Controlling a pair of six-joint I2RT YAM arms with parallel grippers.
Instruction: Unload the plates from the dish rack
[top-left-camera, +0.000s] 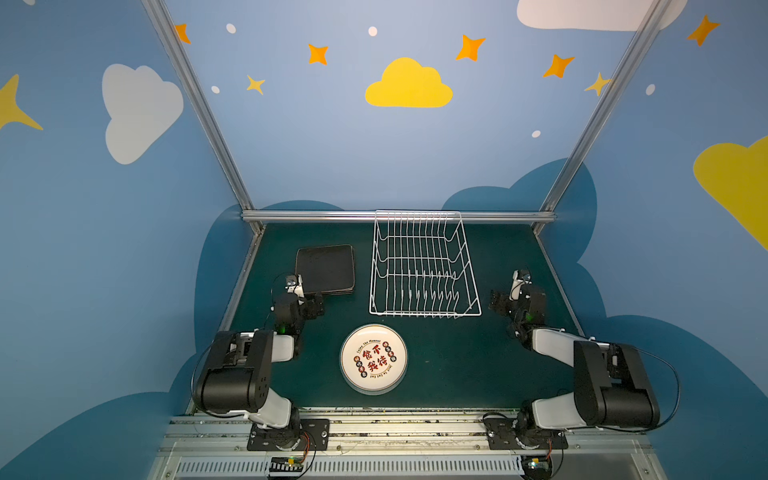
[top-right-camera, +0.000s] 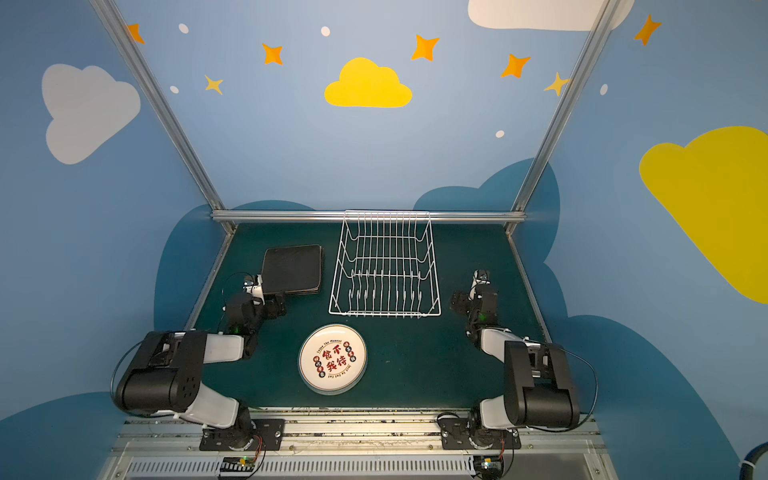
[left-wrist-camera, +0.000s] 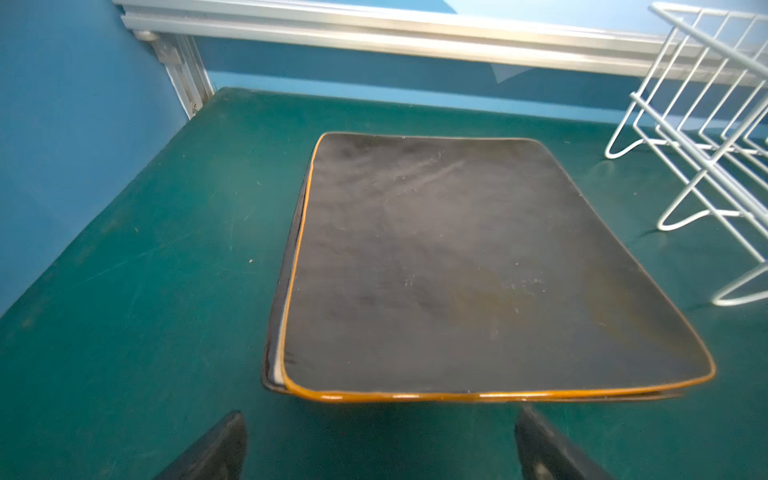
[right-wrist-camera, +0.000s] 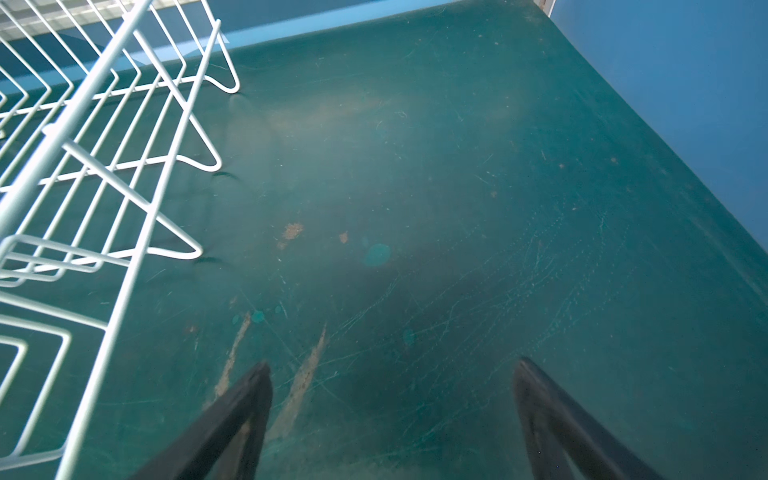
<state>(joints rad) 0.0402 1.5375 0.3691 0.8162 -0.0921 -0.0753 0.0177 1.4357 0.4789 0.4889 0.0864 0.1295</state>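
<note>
Dish rack runs lengthwise toward the back wall; both arms' jaws spread.

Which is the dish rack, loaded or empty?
Empty: nothing stands in the dish rack; square plates and round plates lie outside it.

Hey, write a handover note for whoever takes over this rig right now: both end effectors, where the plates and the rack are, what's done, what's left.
Left end effector: open, empty, just short of the square plates' near edge.
Right end effector: open, empty, over the bare mat beside the dish rack.
Square plates: stacked black faces up, left of the rack.
Round plates: stacked face up in front of the rack.
Done: no plate shows in the rack.
Left: apparently nothing to unload; stack counts cannot be told.
</note>
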